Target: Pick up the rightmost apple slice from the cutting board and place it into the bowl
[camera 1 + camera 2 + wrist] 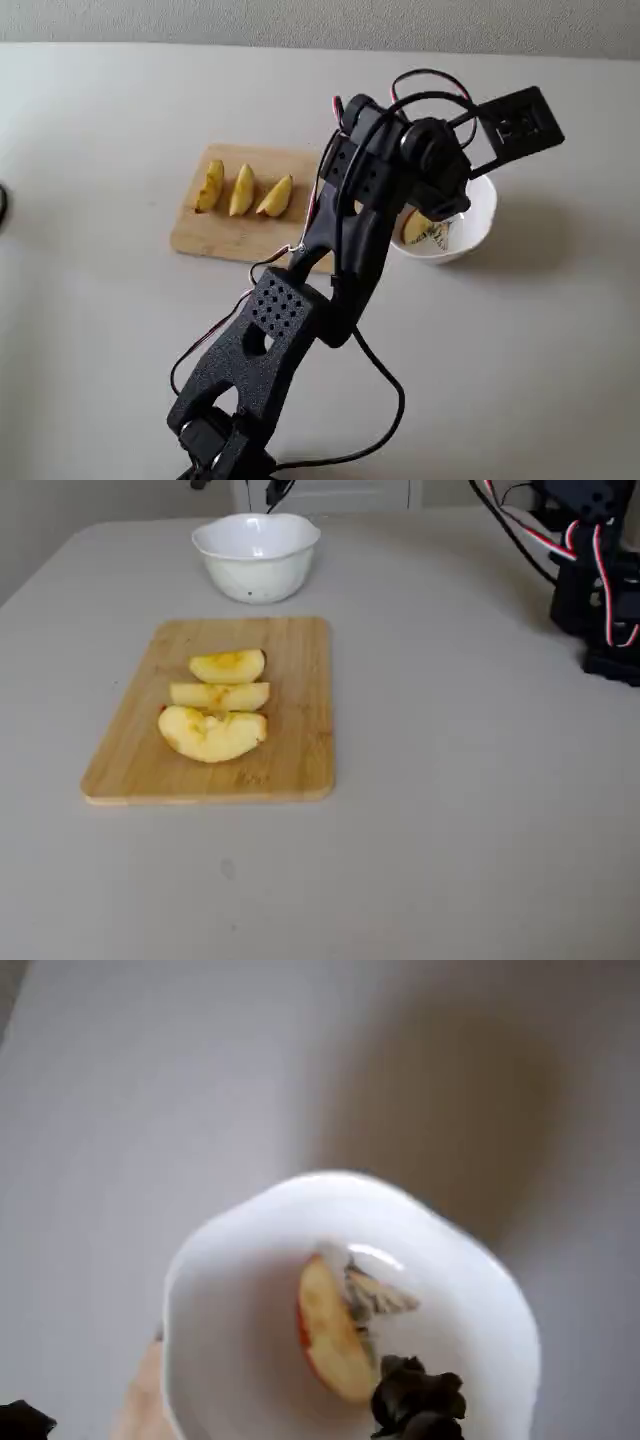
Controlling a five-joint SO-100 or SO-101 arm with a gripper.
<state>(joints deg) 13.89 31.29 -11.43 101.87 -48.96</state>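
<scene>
The pale cream crescent apple slice with reddish skin (pixel 333 1338) lies loose inside the small white scallop-rimmed bowl (pixel 210 1260), near the bench's far edge in a fixed view (pixel 256 552). One dark finger tip (pixel 418 1400) sits just beside its lower end; fingers released, judging by the gap. Three golden wedges (pixel 215 705) sit on the tan wooden cutting board (pixel 290 750).

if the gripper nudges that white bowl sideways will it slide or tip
Probably slide: the bowl looks squat and wide-based on the smooth table. It seems light, holding only one apple slice. Its glossy scalloped rim may be slippery to pinch.
</scene>
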